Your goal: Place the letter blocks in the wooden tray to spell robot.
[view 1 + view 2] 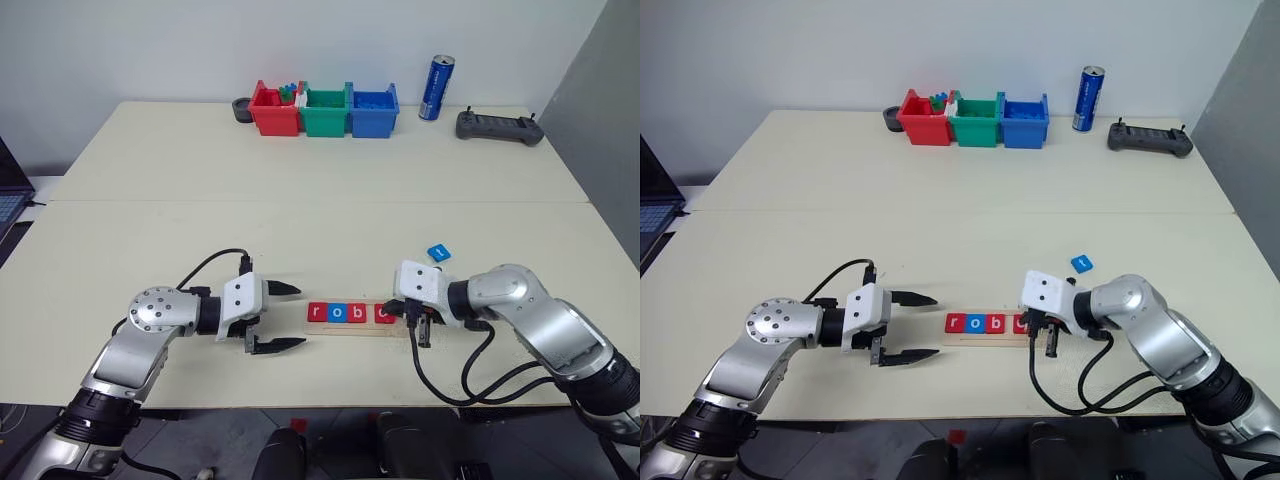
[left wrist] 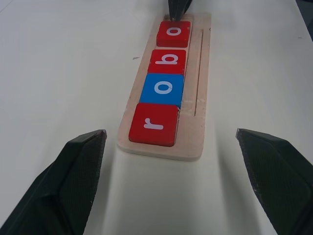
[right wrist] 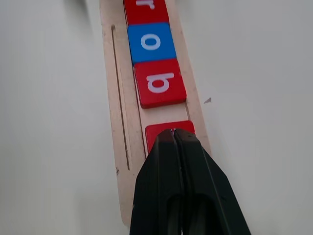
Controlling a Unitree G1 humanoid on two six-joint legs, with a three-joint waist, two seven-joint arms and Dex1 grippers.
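Observation:
The wooden tray [image 1: 350,329] lies near the table's front edge, between my two grippers. Four letter blocks sit in it in a row: a red "r" [image 2: 154,124], a blue "o" [image 2: 163,88], a red "b" [image 2: 168,60] and a red "o" [image 2: 173,33]. A fifth letter block [image 1: 438,252], blue, lies loose on the table behind the tray's right end. My left gripper [image 1: 288,318] is open just left of the tray, holding nothing. My right gripper [image 3: 172,133] is shut and empty, its tip over the red "o" at the right end.
At the table's far edge stand red [image 1: 273,112], green [image 1: 325,112] and blue [image 1: 373,112] plastic bins, a blue can [image 1: 436,88], a black controller [image 1: 500,126] and a small dark object [image 1: 242,108]. A laptop corner [image 1: 8,205] shows at the far left.

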